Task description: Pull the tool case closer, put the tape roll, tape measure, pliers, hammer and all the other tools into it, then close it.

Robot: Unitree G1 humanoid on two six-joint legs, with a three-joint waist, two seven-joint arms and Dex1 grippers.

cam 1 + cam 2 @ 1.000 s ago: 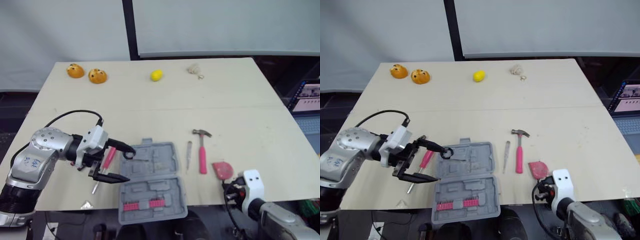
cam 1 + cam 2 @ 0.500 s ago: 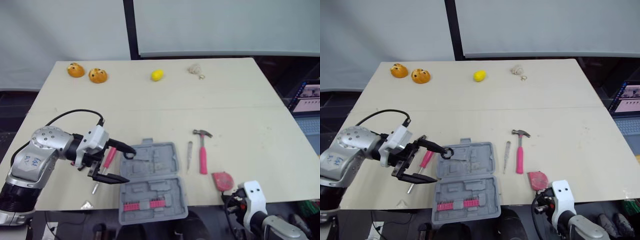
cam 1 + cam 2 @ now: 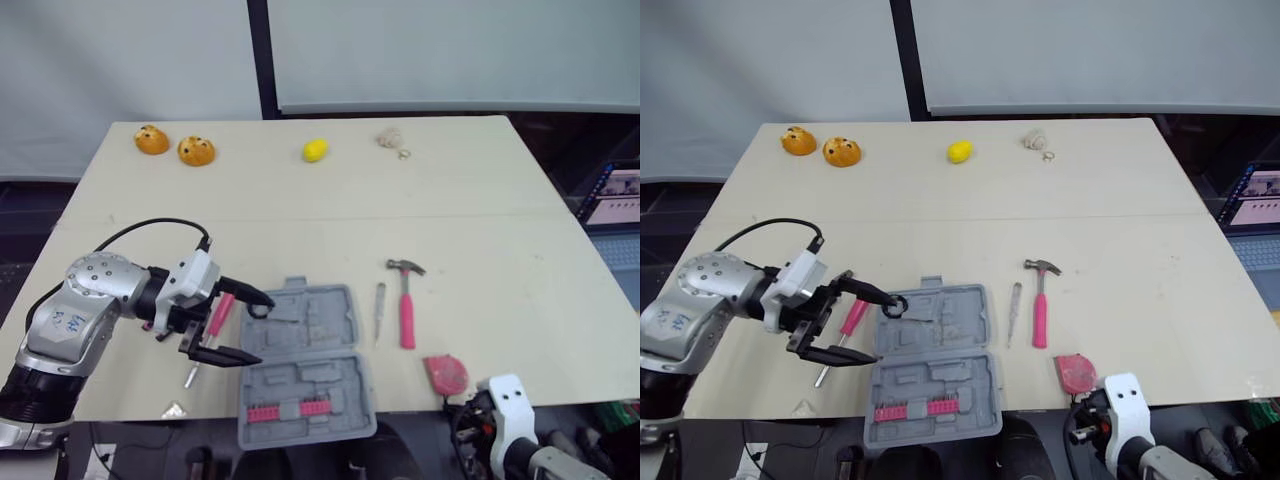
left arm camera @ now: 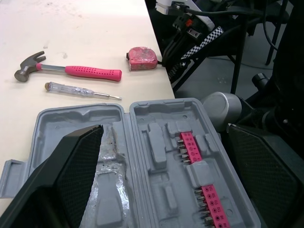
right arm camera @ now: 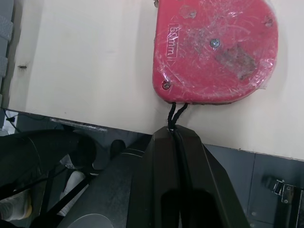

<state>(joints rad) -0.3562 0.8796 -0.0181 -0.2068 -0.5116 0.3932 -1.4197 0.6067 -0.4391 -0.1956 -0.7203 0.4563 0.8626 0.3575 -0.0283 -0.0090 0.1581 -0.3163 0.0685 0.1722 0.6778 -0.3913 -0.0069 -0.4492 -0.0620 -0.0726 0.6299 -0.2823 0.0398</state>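
Beige table (image 3: 300, 200) holds an open grey tool case (image 3: 310, 372); left gripper (image 3: 256, 329) gapes wide, right gripper (image 5: 176, 135) pinches red tape measure's (image 5: 213, 52) cord.

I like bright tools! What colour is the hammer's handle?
The hammer handle is pink; the left wrist view shows it best.

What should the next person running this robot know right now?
Left gripper: jaws open, at the left edge of the open grey plastic tool case, over the pink-handled screwdriver.
Right gripper: jaws shut on the black strap of the red tape measure at the near edge of the table.
Pink-handled hammer and slim clear screwdriver lie right of the case.
Done: case open, close by, tape roll in it. Left: load every other tool, shut it.
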